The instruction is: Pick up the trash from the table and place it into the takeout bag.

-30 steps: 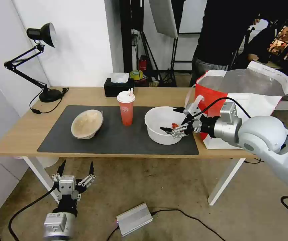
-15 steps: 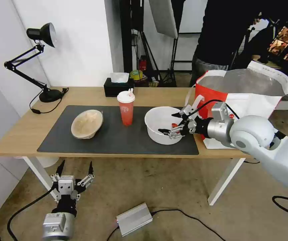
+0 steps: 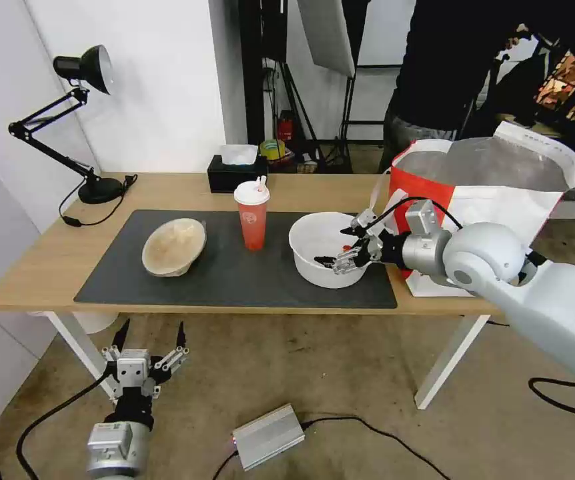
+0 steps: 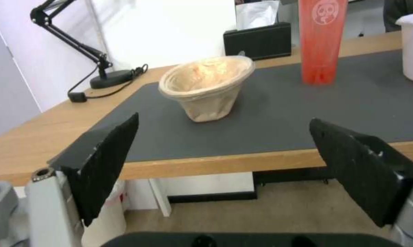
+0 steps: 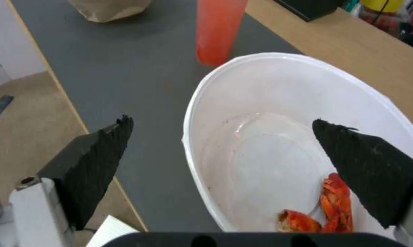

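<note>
While the right gripper (image 3: 339,247) hangs over the near right side of the white bowl (image 3: 317,243), its fingers (image 5: 96,164) are spread wide and hold nothing. One finger is over the inside of the bowl and the other is over its near rim. Some red food scraps (image 5: 323,209) lie in the bottom of the bowl. The bowl sits at the right end of the grey mat (image 3: 234,280) on the table (image 3: 47,260). A red cup (image 3: 253,220) with a white lid stands in the middle of the mat, and a tan bowl (image 3: 173,248) stands upright near the left end. The white and red bag (image 3: 501,193) stands open at the right edge of the table, just beside the white bowl. The left gripper (image 3: 153,333) waits low in front of the table's near edge, with its fingers (image 4: 108,161) wide and empty.
</note>
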